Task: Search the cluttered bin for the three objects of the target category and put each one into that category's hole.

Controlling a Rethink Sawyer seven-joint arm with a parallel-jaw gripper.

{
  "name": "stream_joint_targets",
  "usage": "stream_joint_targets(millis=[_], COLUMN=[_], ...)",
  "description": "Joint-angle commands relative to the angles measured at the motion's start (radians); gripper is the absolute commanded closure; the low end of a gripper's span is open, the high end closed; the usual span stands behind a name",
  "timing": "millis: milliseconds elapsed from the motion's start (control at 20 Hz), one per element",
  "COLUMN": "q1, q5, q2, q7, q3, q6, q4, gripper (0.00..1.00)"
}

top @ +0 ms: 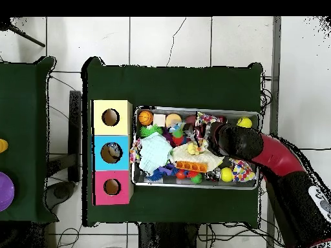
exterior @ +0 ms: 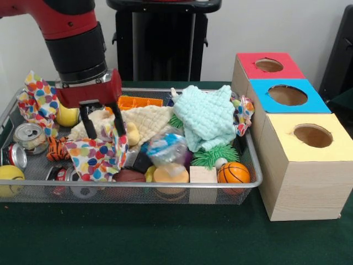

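My gripper [exterior: 105, 131] hangs open over the left half of the wire bin [exterior: 257, 165], its black fingers [exterior: 87, 122] spread apart. The tips reach down to a cream waffle cloth [exterior: 146, 121] and a polka-dot cloth [exterior: 98, 157]; nothing is held. A mint knitted cloth [exterior: 207, 117] lies to the right of them. Another polka-dot cloth [exterior: 37, 100] drapes over the bin's left corner. Beside the bin stand the red box [exterior: 268, 65], blue box [exterior: 287, 95] and yellow box [exterior: 312, 136], each with a round hole. From overhead, the arm [top: 255, 147] covers the gripper above the bin [top: 194, 110].
The bin also holds a small basketball [exterior: 233, 173], yellow balls [exterior: 10, 178], cans [exterior: 30, 137], a tiger toy [exterior: 57, 149], a green spiky toy [exterior: 215, 155] and an orange block [exterior: 140, 102]. Something shows inside the blue hole [top: 112, 153]. Green cloth covers the table [exterior: 165, 232].
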Motion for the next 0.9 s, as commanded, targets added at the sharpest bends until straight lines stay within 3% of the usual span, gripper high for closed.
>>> stream_joint_targets(millis=[50, 300, 500, 650, 900], q1=[0.029, 0.058, 0.066, 0.076, 0.157], q5=[0.039, 0.081, 0.134, 0.162, 0.198], q2=[-0.014, -0.114, -0.127, -0.14, -0.226], q7=[0.257, 0.265, 0.229, 0.21, 0.252], q3=[-0.098, -0.127, -0.109, -0.093, -0.147], q6=[-0.097, -0.063, 0.019, 0.023, 0.06], q4=[-0.01, 0.023, 0.024, 0.047, 0.04], gripper=[0.0, 0.0, 0.0, 0.0, 0.0])
